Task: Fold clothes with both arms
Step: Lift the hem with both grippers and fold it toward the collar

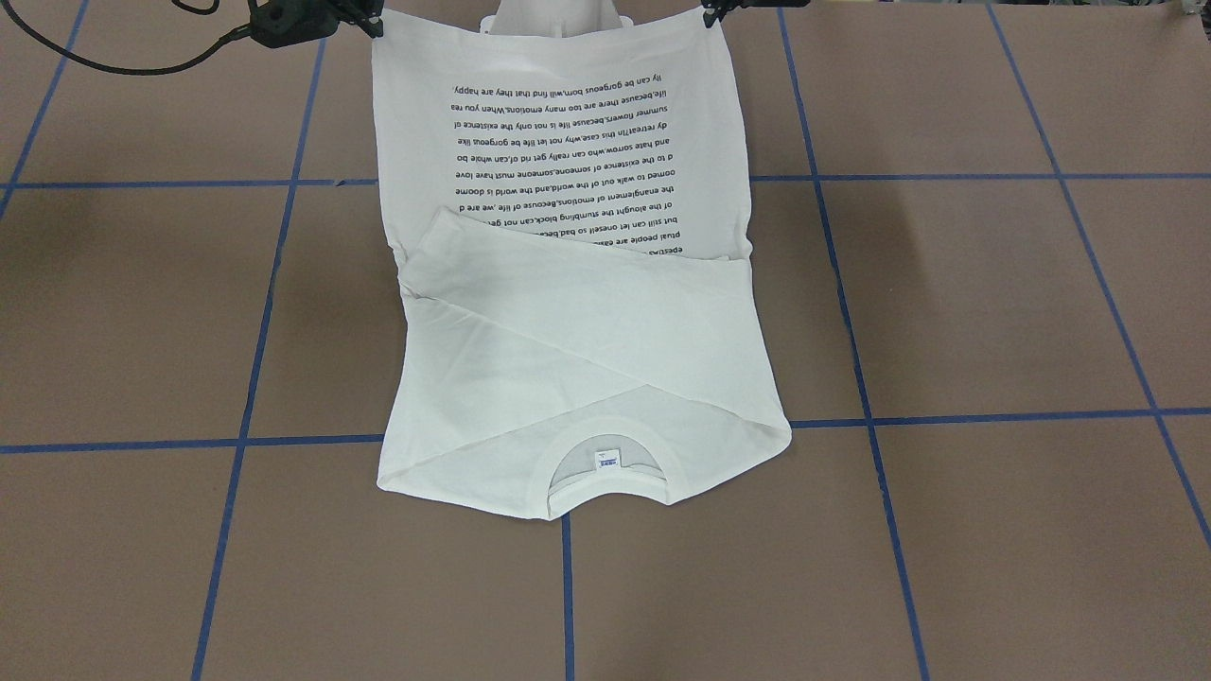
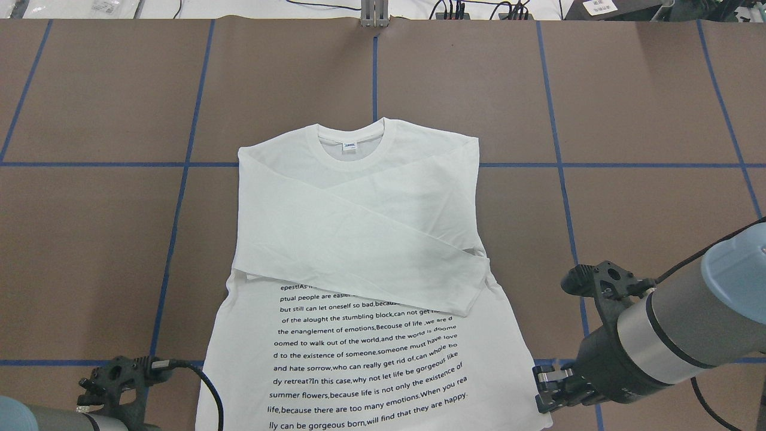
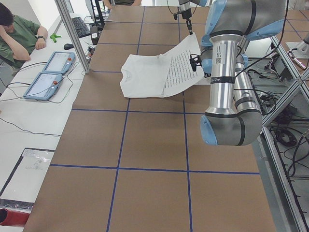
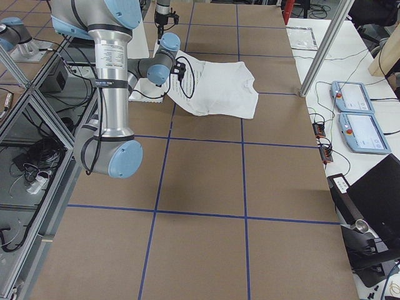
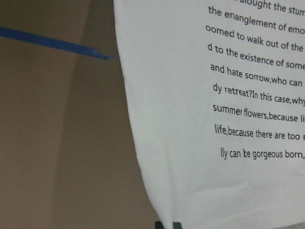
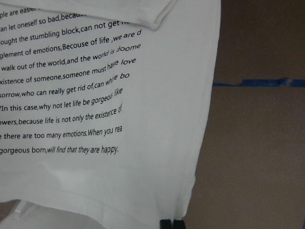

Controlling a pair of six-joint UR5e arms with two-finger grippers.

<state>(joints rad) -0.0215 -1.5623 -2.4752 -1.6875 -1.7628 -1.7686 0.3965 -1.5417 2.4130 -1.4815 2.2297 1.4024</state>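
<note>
The white long-sleeved shirt (image 2: 359, 239) lies print side up on the brown table, collar away from the robot, both sleeves folded across the chest. Its hem is lifted off the table at the robot's side. My left gripper (image 1: 711, 13) is shut on one hem corner, and its fingertips (image 5: 169, 225) pinch the cloth's edge in the left wrist view. My right gripper (image 2: 541, 389) is shut on the other hem corner (image 1: 376, 21), and its fingertips (image 6: 170, 223) pinch the cloth in the right wrist view. The black text (image 1: 568, 161) shows on the raised part.
The white pedestal base (image 1: 553, 17) stands behind the raised hem. Blue tape lines (image 1: 246, 378) grid the table. Two teach pendants (image 3: 48, 72) lie on the white bench beside a seated operator (image 3: 17, 34). Cables and boxes lie along the far edge (image 2: 479, 9).
</note>
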